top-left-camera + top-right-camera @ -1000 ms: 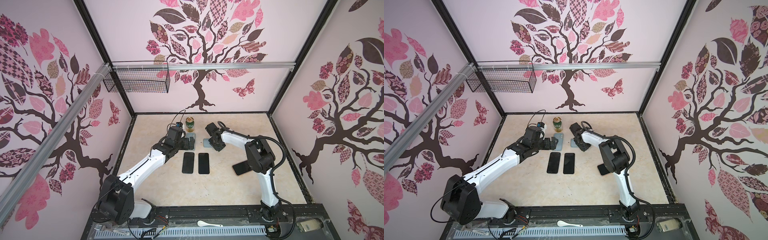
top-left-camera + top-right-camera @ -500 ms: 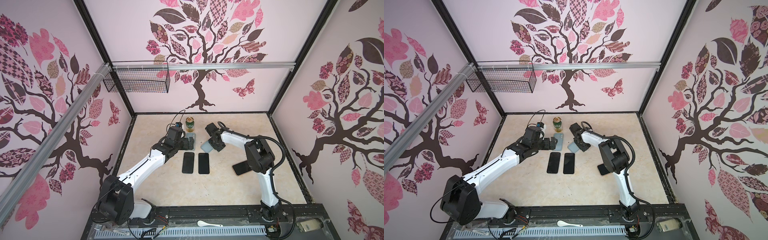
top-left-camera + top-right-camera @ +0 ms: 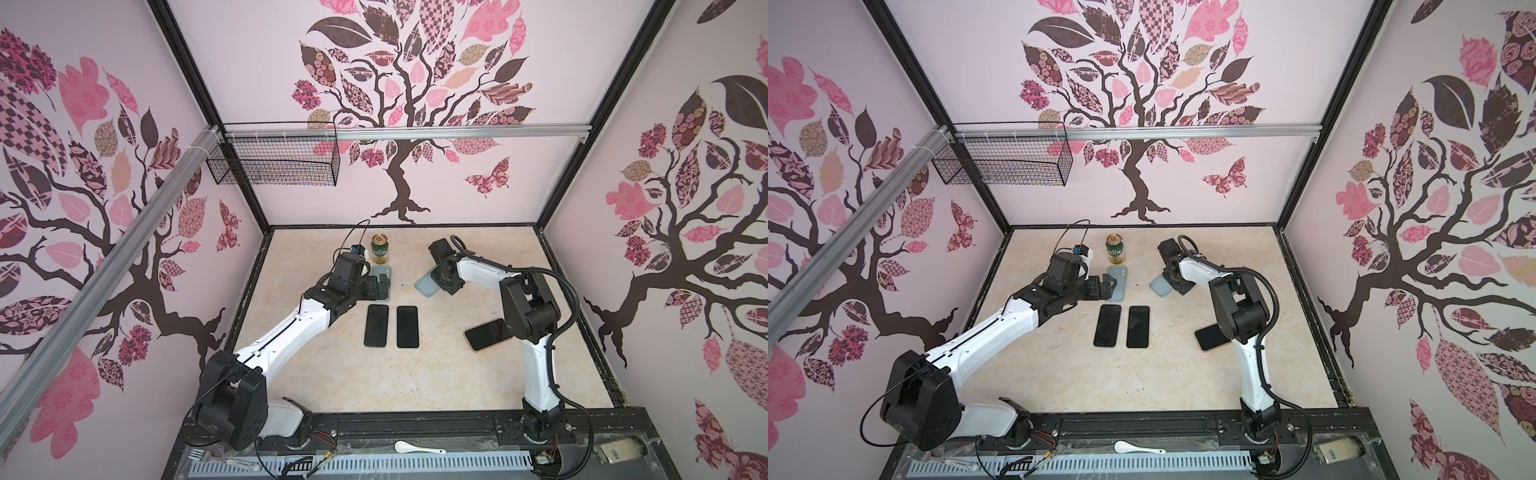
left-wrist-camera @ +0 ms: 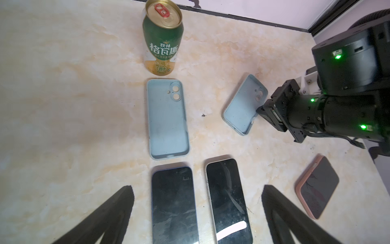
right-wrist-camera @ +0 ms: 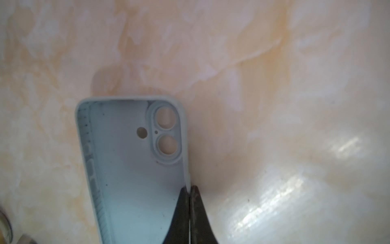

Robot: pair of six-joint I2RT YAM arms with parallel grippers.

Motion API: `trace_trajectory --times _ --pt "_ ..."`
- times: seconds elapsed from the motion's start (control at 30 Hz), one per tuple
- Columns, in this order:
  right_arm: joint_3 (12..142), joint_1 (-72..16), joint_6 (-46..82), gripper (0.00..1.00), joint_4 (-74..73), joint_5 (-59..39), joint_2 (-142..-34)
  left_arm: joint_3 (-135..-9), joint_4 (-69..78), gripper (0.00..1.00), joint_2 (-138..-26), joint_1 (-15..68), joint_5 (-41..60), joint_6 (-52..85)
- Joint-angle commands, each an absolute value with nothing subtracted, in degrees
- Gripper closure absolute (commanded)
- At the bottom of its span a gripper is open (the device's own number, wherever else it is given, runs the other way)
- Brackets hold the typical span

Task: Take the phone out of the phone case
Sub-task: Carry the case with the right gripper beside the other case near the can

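Your right pincer (image 5: 191,189) pinches only the thin wall of the tilted blue case (image 5: 130,173) (left pincer (image 4: 197,188) gapes, empty), so it may slip.

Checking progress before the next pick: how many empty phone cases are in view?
2. The flat case lies beside the can; the tilted case has its edge pinched in the right tool. None appears hidden.

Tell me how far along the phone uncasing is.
Done: two bare phones lie side by side, one empty blue case flat by the green can. In hand: the right hand is shut on the second empty case by its side wall, tilted. Left: the phone in the pink case, not yet removed; left hand open.
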State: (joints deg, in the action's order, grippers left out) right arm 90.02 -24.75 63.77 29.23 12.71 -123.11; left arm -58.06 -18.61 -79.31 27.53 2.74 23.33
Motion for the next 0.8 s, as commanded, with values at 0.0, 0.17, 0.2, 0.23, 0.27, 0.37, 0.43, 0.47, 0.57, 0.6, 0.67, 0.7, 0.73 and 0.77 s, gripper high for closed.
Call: trace_trajectory --times 0.0,0.17,0.2,0.23,0.27,0.37,0.43,0.47,0.57,0.6,0.67,0.7,0.73,0.77 --pt "90.91 -25.16 43.01 1.0 24.81 8.54 -118.12 -55.79 -14.35 0.02 -78.34 26.0 8.73 27.15" --pt "88.18 -25.22 32.01 1.0 20.79 2.13 -115.8 -51.09 -6.15 0.02 -80.19 19.73 17.55 34.25" --pt "88.87 -25.27 30.61 1.0 21.25 1.43 -116.15 -50.67 -5.54 0.02 -80.41 19.03 18.14 34.7" --pt "90.54 -25.34 29.54 1.0 22.93 1.19 -117.14 -50.56 -5.58 0.02 -80.72 18.38 17.85 34.72" --pt "92.78 -25.56 28.6 1.0 25.13 1.38 -118.37 -50.63 -5.87 0.02 -80.83 17.97 17.18 34.8" --pt "98.76 -26.54 26.13 1.0 30.35 1.93 -122.08 -50.8 -6.2 0.02 -81.37 16.89 15.91 35.17" --pt "102.55 -27.35 25.13 1.0 33.02 1.67 -124.63 -50.81 -5.81 0.02 -81.66 16.27 15.7 35.85" --pt "104.89 -27.63 24.84 1.0 34.62 1.67 -126.24 -50.71 -5.5 0.02 -81.87 16.01 15.35 36.1" --pt "109.95 -28.45 24.76 1.0 37.53 1.24 -129.66 -50.31 -5.19 0.02 -82.14 15.74 14.0 36.71" --pt "111.21 -28.54 25.02 1.0 38.48 1.27 -130.54 -50.2 -5.12 0.02 -82.16 15.64 13.51 36.91" --pt "113.79 -28.82 25.55 1.0 39.98 1.41 -132.25 -49.67 -4.55 0.02 -82.25 15.17 13.16 37.52" --pt "114.74 -28.88 25.84 1.0 40.52 1.24 -132.94 -49.42 -4.21 0.02 -82.26 15.04 13.25 37.66" --pt "115.83 -28.88 26.16 1.0 41.3 1.13 -133.76 -49.36 -4.13 0.02 -82.27 14.95 13.34 37.7" --pt "116.93 -28.98 26.44 1.0 42.02 1.14 -134.48 -49.32 -4.13 0.02 -82.45 14.96 13.43 37.75"
